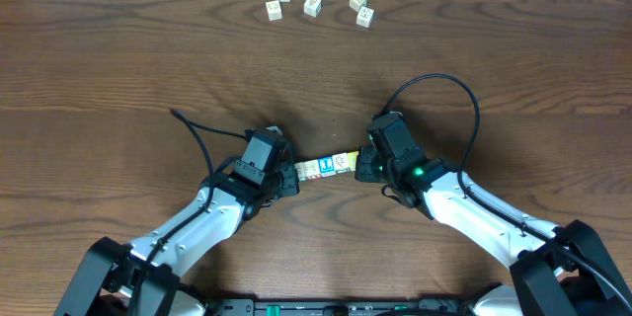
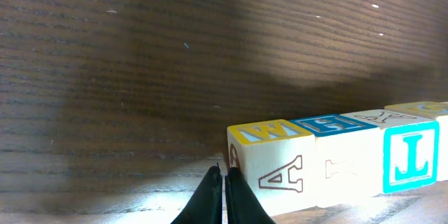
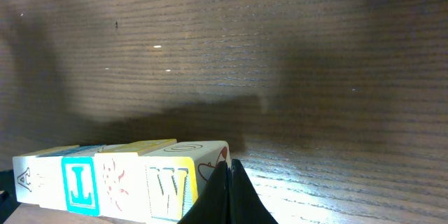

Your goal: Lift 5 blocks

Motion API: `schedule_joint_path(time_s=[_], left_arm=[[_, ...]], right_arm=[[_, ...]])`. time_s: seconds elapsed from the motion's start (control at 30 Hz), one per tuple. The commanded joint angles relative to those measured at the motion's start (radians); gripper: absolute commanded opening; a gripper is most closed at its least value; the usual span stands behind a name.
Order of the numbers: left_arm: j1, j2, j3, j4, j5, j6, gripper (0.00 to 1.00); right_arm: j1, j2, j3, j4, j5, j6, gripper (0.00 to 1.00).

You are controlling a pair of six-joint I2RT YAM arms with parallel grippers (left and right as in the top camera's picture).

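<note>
1. Dark, matte wood-grain table (image 1: pixel 118 69).
2. Touching row of blocks (image 1: pixel 326 166), cream wooden cubes, centred toward the near edge; letters W, A, H, K and a blue L are legible.
3. At the row's ends, left gripper (image 2: pixel 224 192) and right gripper (image 3: pixel 229 185), each pinched closed, gripping nothing.
4. Five pale cubes (image 1: pixel 312 5) scattered by the far edge.

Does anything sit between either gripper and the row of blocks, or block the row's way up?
Nothing visible does. The shut left gripper and the shut right gripper sit right at opposite ends of the row of blocks, and nothing hangs over it. The loose cubes lie far off, well beyond it.
</note>
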Motion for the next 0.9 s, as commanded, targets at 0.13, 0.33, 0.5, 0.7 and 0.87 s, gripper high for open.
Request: schedule_joint_path(time_s=[0.13,0.33,0.5,0.7,0.87], left_arm=[[-0.084,-0.013,0.048,0.077,0.321,-0.002,0.07],[-0.084,-0.013,0.048,0.077,0.321,-0.002,0.07],[-0.083,-0.013,0.048,0.077,0.320,-0.001,0.07],[-0.083,-0.013,0.048,0.077,0.320,-0.001,0.07],[-0.083,-0.013,0.048,0.077,0.320,-0.001,0.08]], right_arm=[[0.107,-0.005,0.044,0.029,-0.410,0.025,0.01],[0.117,0.026,0.044,0.030,-0.410,0.025,0.01],[0.132,0.053,0.044,0.029,-0.396,0.025,0.01],[0.132,0.056,0.044,0.028,-0.391,0.025,0.01],[0.132,0.056,0.044,0.017,-0.383,0.025,0.01]])
